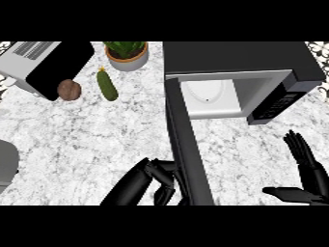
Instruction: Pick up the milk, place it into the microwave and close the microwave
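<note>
one head view, steeply down on the counter [89, 140].

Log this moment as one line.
microwave door: open | left hand: at door's outer face | right hand: open, resting | milk: not visible

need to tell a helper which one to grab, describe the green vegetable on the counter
Start at the potted plant at the marble counter's far edge. Just below it lies a dark green oblong cucumber. The round brown object on its left is shorter.

Grey-veined white marble counter [89, 140], black microwave [238, 58] with white inside, green cucumber [108, 87], brown coconut [68, 89]
</note>
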